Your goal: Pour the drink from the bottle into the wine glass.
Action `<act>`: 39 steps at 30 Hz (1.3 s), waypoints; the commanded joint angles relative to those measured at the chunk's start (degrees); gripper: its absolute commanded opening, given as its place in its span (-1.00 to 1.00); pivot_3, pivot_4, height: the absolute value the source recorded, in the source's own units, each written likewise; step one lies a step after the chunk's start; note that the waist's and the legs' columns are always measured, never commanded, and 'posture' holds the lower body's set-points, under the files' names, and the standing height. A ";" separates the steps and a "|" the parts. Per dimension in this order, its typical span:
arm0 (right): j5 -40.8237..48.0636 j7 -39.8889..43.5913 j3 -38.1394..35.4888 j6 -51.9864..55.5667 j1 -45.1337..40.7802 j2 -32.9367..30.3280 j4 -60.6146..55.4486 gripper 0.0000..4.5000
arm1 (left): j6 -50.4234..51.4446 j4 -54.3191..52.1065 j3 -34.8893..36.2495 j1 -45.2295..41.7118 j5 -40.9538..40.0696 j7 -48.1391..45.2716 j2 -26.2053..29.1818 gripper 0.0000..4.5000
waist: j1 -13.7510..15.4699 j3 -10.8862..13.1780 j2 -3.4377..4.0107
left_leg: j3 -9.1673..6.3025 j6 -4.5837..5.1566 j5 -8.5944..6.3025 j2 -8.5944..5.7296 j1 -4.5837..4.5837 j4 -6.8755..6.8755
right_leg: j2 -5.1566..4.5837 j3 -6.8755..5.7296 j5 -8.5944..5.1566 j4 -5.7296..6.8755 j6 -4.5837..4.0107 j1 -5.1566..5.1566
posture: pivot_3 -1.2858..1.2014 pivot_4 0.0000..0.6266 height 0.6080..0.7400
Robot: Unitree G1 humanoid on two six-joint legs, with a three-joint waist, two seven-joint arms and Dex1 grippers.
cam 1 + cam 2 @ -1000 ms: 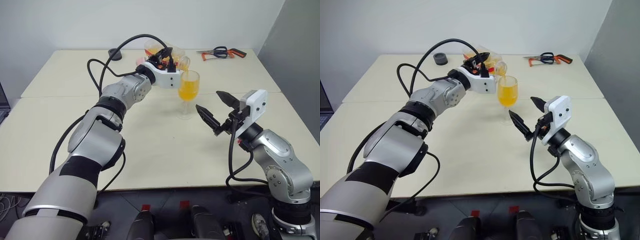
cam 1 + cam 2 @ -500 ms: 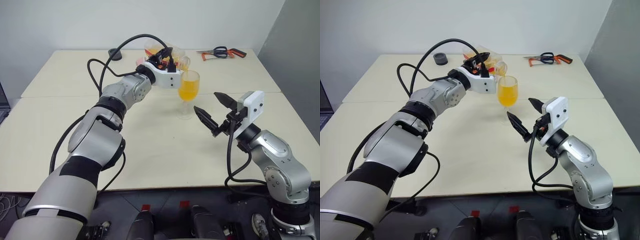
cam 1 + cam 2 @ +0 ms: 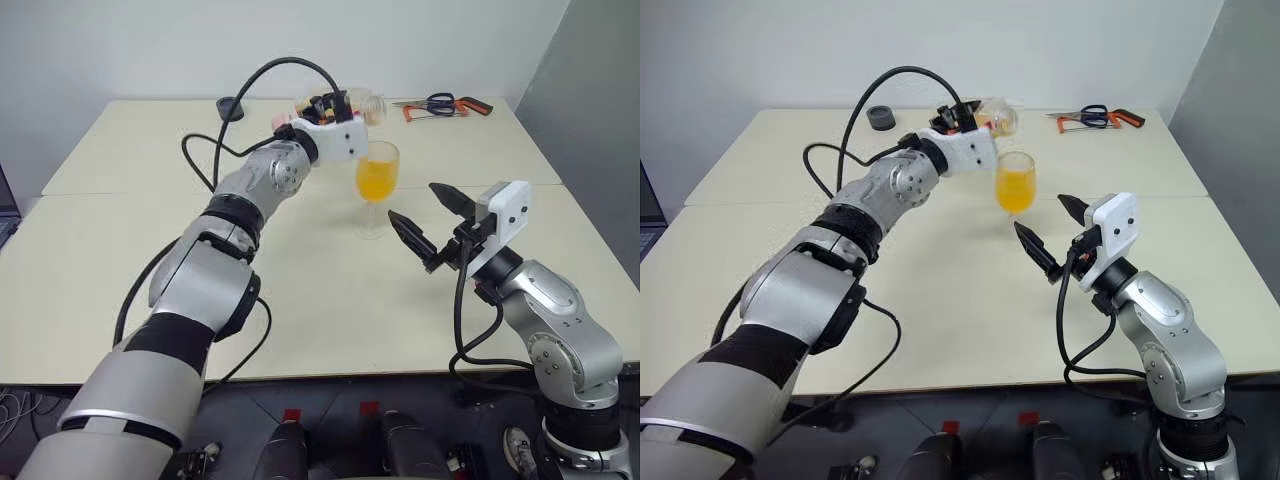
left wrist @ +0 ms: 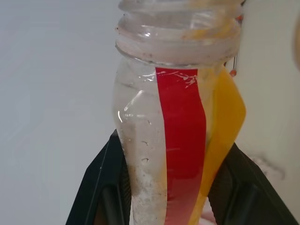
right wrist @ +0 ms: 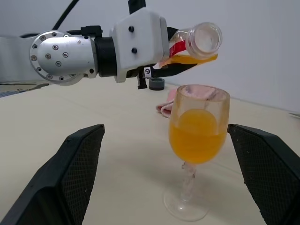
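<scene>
The bottle (image 5: 194,44) is clamped in the left gripper (image 3: 335,105) above the wine glass (image 3: 376,186); it should be levelled gently, away from the rim. The right gripper (image 3: 428,222) is held wide, empty.

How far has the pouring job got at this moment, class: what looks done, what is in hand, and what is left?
Done: the wine glass stands on the table, its bowl more than half full of the drink. In hand: the left gripper is shut on the bottle, held roughly level above the glass, uncapped, with no stream falling. Left: a little drink lies in the bottle; the right gripper waits open.
</scene>
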 commanded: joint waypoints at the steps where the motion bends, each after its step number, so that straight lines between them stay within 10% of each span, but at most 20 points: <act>1: -0.21 0.45 0.53 -1.88 -1.49 -0.39 -2.45 1.00 | 4.09 -1.39 8.08 0.74 -9.73 -8.17 -1.44 -0.25 | -0.07 0.00 0.00 | 0.00 0.00 0.00 0.00 0.01 0.00 | 0.00 0.00 0.00 0.00 0.00 0.00 | 0.03 -0.52 1.00; 23: -1.61 1.43 15.35 13.35 -17.48 1.00 4.19 1.00 | 25.19 -7.23 30.10 14.87 -32.14 -18.96 12.39 -0.25 | -0.41 -0.03 -0.02 | -0.08 0.00 0.00 0.02 0.00 0.09 | -0.02 -0.09 0.01 0.05 -0.02 0.00 | 0.03 -0.52 1.00; 36: -4.27 2.43 16.00 12.45 -18.37 1.85 6.11 1.00 | 25.35 -6.66 30.82 19.66 -33.67 -22.67 14.09 -0.25 | -0.23 -0.05 -0.03 | -0.07 0.00 0.00 0.02 0.03 0.08 | -0.03 -0.08 0.01 0.08 -0.02 0.00 | 0.03 -0.52 1.00; 39: -4.69 2.31 15.76 12.67 -18.21 2.22 6.11 1.00 | 24.59 -7.36 31.13 20.60 -34.25 -23.32 14.04 0.22 | -0.22 -0.06 -0.02 | -0.07 0.00 0.00 0.02 0.02 0.08 | -0.04 -0.08 0.01 0.08 -0.02 0.00 | 0.03 -0.52 1.00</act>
